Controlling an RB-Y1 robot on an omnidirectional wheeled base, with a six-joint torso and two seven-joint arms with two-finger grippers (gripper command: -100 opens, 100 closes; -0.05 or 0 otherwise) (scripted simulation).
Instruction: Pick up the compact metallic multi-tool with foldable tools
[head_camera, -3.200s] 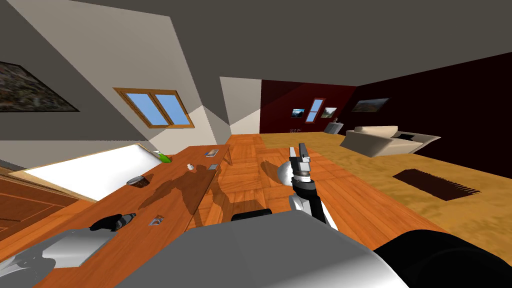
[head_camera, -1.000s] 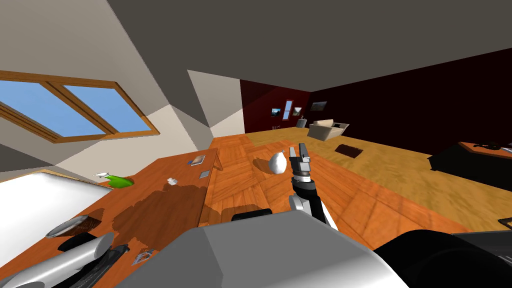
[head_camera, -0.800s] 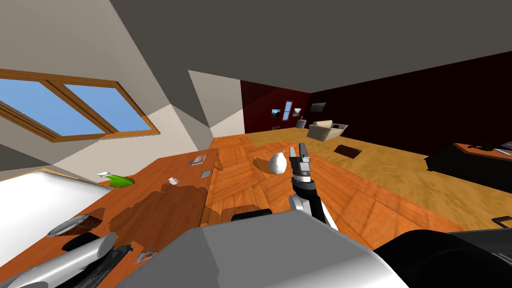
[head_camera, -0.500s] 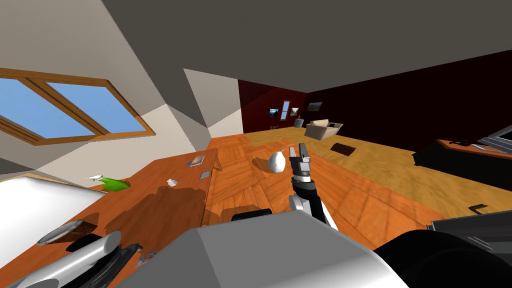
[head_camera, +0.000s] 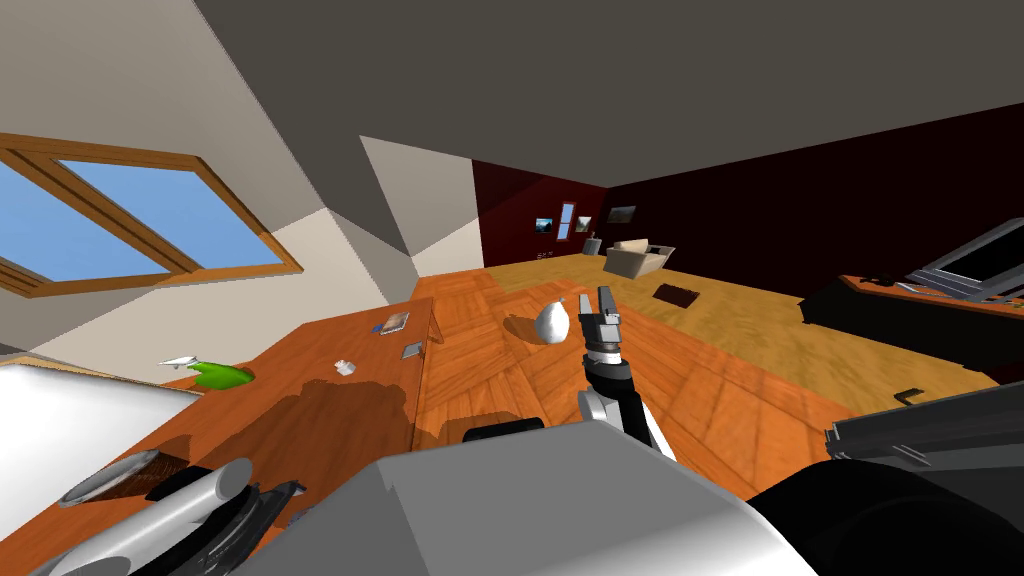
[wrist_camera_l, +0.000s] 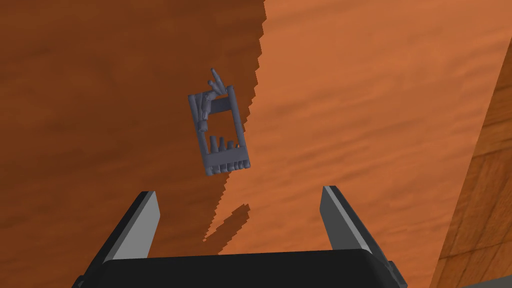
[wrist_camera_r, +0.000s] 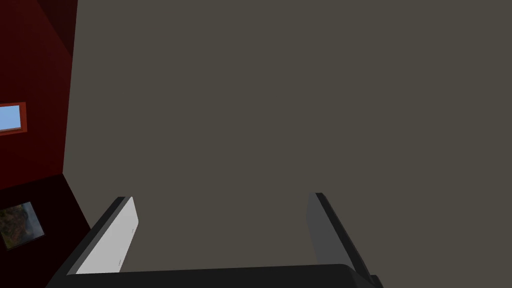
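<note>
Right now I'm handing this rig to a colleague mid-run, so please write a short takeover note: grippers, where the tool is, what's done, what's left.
Left gripper: open, empty, poised above the orange-brown wooden table.
Right gripper: open, empty, raised over the floor, away from the table.
Small dark grey metallic multi-tool: lies flat on the table just ahead of the left gripper, apart from its fingers and not between them.
Done: left gripper is lined up close to the tool.
Left: advance and lower until the fingers straddle the tool, shut on it, lift.

A home's living room: sofa (head_camera: 632, 258), rug (head_camera: 677, 295), wall pictures (head_camera: 545, 225).
</note>
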